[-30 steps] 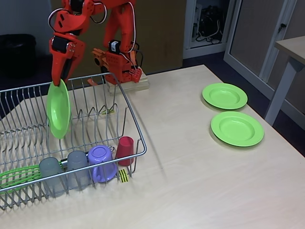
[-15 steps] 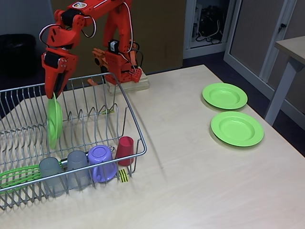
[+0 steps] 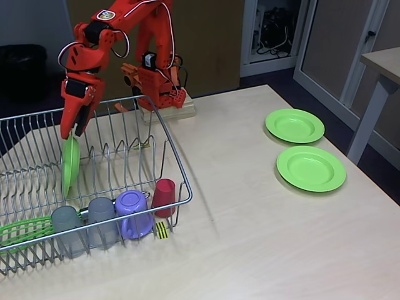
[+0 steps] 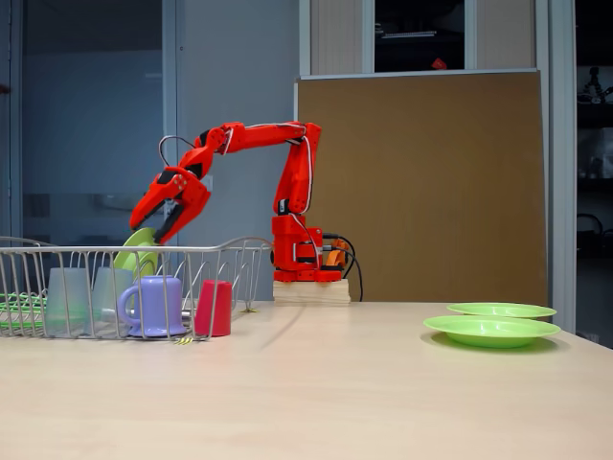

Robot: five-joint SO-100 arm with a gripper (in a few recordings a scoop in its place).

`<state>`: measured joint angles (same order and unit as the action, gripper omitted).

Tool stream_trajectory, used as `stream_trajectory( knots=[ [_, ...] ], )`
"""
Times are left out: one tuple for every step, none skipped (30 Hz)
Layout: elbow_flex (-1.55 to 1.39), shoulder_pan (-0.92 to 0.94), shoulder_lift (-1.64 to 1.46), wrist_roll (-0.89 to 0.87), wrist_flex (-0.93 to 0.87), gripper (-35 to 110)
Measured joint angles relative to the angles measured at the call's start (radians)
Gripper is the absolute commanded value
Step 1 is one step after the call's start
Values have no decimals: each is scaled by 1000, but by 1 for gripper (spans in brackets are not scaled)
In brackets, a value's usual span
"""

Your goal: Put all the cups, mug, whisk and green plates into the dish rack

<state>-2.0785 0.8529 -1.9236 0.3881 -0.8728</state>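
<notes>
Nearest, at lower left of a fixed view, tumblers [image 3: 67, 225], mug [image 3: 132, 212], red cup [image 3: 164, 195] and whisk [image 3: 22, 230] already in the dish rack [image 3: 178, 181]; two green plates [image 3: 310, 167] waiting on the surface [image 3: 250, 237] at right. Farther, at upper left, fingers [image 3: 70, 129] apparently parting just above the third plate [image 3: 70, 165], grip hard to tell; bent arm reaching down into the rack. Risk: plate standing on edge, tipping flat if not caught between prongs.

A light wooden table [image 3: 262, 237] fronts a brown board [image 4: 431, 182].
</notes>
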Motion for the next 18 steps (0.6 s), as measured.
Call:
stream_trajectory(
  knots=[
    [0, -3, -17, 2, -15, 22],
    [0, -5, -34, 3, -31, 22],
    [0, -6, -49, 3, -46, 21],
    [3, -14, -60, 3, -63, 21],
    [11, -18, -77, 5, -78, 20],
    [11, -31, -101, 14, -91, 19],
    [12, -44, -130, 18, -103, 18],
    [11, -64, -161, 20, -124, 18],
    [5, -104, -195, 21, -147, 17],
    [-3, -147, -233, 21, -166, 17],
    [-17, -202, -270, 17, -187, 17],
    [-38, -267, -301, 0, -202, 15],
    [-69, -341, -328, -23, -202, 16],
    [-101, -422, -350, -57, -199, 18],
    [-140, -506, -362, -94, -193, 18],
    [-170, -586, -367, -143, -187, 20],
    [-192, -672, -368, -173, -181, 18],
    [-210, -746, -370, -198, -175, 18]
  ],
)
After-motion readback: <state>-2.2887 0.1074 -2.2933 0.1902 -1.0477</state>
